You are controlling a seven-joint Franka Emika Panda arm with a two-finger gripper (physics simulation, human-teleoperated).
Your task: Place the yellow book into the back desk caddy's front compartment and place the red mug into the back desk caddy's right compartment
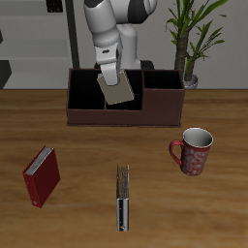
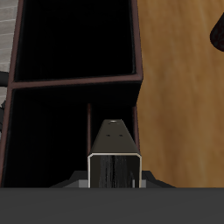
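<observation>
Yellow book (image 1: 117, 89) in tool (image 1: 110, 74), apparently above back desk caddy (image 1: 87, 116).

The book (image 2: 115, 157) is showing edge-on, hanging over the caddy's (image 2: 140, 52) black sections, with the wooden counter (image 2: 179, 105) lying beside it.

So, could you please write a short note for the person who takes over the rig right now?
Gripper: shut on the yellow book, held tilted above the back desk caddy; the wrist view shows the book's edge above the dark compartments.
Red mug: upright on the table, nearer the front edge than the caddy, untouched.
Also on the table: red book, dark book.
Done: yellow book lifted and brought over the caddy.
Left: lower it into the front compartment and release; then put the red mug into the right compartment.
</observation>
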